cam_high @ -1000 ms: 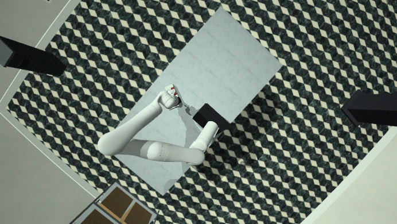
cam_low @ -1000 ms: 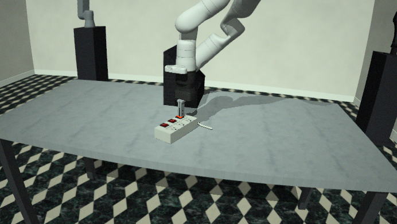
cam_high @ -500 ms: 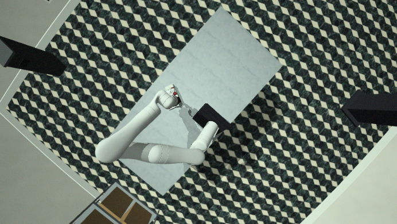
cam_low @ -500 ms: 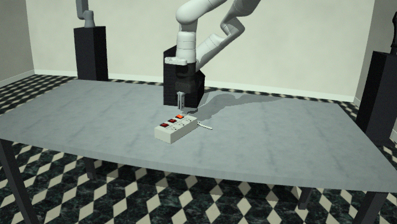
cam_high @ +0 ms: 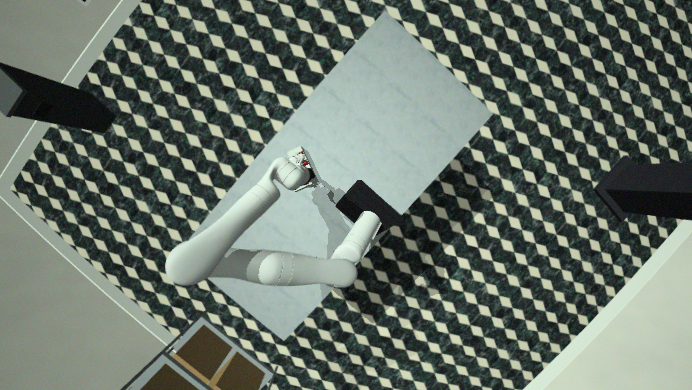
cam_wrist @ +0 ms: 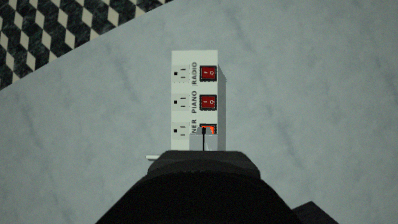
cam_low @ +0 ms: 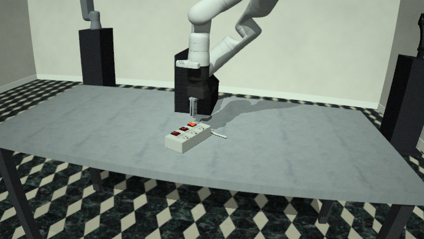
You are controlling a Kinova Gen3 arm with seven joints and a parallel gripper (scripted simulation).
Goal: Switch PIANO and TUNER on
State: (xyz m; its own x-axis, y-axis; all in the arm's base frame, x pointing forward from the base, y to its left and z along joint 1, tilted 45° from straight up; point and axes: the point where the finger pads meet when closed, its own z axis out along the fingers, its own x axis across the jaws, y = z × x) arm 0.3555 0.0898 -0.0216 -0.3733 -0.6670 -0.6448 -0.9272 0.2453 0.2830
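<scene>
A white power strip (cam_wrist: 196, 100) lies flat on the grey table, the right way up; it also shows in the exterior view (cam_low: 188, 136) and, partly under my wrist, in the top view (cam_high: 302, 159). It has three red rocker switches. The RADIO switch (cam_wrist: 208, 73) and the PIANO switch (cam_wrist: 208, 103) are dark red. The TUNER switch (cam_wrist: 212, 129) glows bright orange-red, as in the exterior view (cam_low: 192, 124). My gripper (cam_wrist: 204, 135) is shut and empty, its fingertips a little above the TUNER switch, as the exterior view (cam_low: 192, 110) shows.
A short white cord stub (cam_low: 219, 135) sticks out of the strip's TUNER end. My black base pedestal (cam_low: 196, 89) stands on the table just behind the strip. Two other black pedestals (cam_low: 97, 56) (cam_low: 404, 101) stand off the table.
</scene>
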